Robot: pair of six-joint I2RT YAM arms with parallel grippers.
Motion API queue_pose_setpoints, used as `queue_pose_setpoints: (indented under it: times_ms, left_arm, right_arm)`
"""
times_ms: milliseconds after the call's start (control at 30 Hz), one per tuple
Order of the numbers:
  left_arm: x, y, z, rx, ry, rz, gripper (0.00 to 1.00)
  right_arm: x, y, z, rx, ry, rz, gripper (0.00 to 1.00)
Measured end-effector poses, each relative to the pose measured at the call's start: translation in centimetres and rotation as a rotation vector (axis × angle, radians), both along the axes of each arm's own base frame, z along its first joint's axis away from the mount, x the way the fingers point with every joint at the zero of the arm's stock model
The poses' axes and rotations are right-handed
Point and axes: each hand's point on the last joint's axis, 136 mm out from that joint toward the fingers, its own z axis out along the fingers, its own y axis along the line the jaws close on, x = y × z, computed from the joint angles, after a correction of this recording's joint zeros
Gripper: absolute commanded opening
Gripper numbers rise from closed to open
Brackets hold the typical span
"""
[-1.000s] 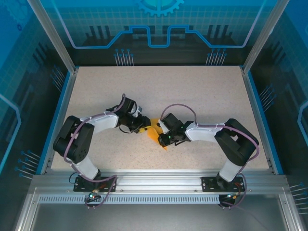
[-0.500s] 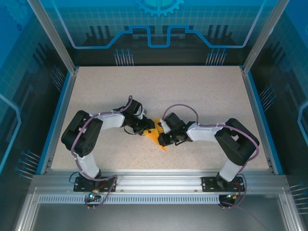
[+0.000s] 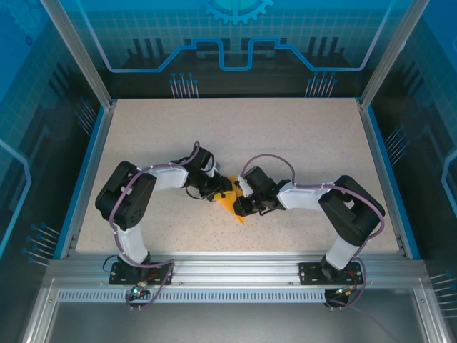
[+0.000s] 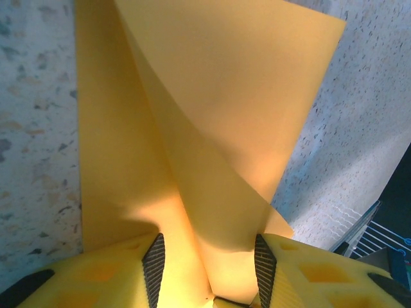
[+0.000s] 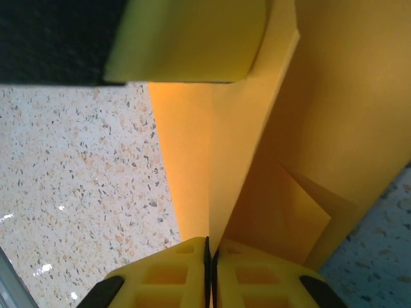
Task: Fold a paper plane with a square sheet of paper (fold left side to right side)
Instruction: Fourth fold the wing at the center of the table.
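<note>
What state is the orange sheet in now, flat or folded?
Folded: the orange sheet shows stacked layers and a flap standing off the table, its crease pinched in the right gripper.

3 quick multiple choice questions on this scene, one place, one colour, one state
1. Where is the paper on the table?
A. far left corner
B. middle, between the left gripper and right gripper
C. on the near rail

2. What colour is the paper?
A. white
B. blue
C. orange

3. How do the right gripper's jaws stand?
A. shut on the paper
B. wide open over bare table
C. shut on a pen

Answers: B, the top view shows it mid-table between both grippers; C, it is orange in every view; A, the right wrist view shows the fingers meeting on its fold.
</note>
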Motion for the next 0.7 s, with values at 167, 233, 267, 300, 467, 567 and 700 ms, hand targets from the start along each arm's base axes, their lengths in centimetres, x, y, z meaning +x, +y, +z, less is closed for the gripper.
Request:
queue_pose_setpoints:
  times_ms: [167, 233, 267, 300, 467, 567, 700]
  left_arm:
    - [0.1, 0.0, 0.0, 0.004, 0.003, 0.001, 0.46]
    - [0.1, 0.0, -0.1, 0.006, 0.004, 0.001, 0.46]
    - [0.0, 0.0, -0.1, 0.006, 0.004, 0.000, 0.46]
    - [0.0, 0.0, -0.1, 0.006, 0.004, 0.000, 0.46]
    - [0.1, 0.0, -0.1, 0.008, 0.008, 0.001, 0.46]
    - [0.1, 0.0, -0.1, 0.008, 0.009, 0.000, 0.46]
    - [0.1, 0.0, -0.1, 0.009, 0.009, 0.000, 0.46]
  right_arm:
    - [0.0, 0.1, 0.1, 0.010, 0.004, 0.002, 0.15]
    - [0.0, 0.1, 0.1, 0.012, 0.005, 0.002, 0.16]
    - [0.0, 0.1, 0.1, 0.012, 0.005, 0.002, 0.17]
    - [0.0, 0.1, 0.1, 0.013, 0.005, 0.003, 0.18]
    - [0.2, 0.2, 0.2, 0.018, 0.000, 0.002, 0.24]
    - [0.3, 0.0, 0.7, 0.029, -0.007, -0.003, 0.28]
    - [0.7, -0.4, 2.0, 0.060, -0.026, -0.018, 0.34]
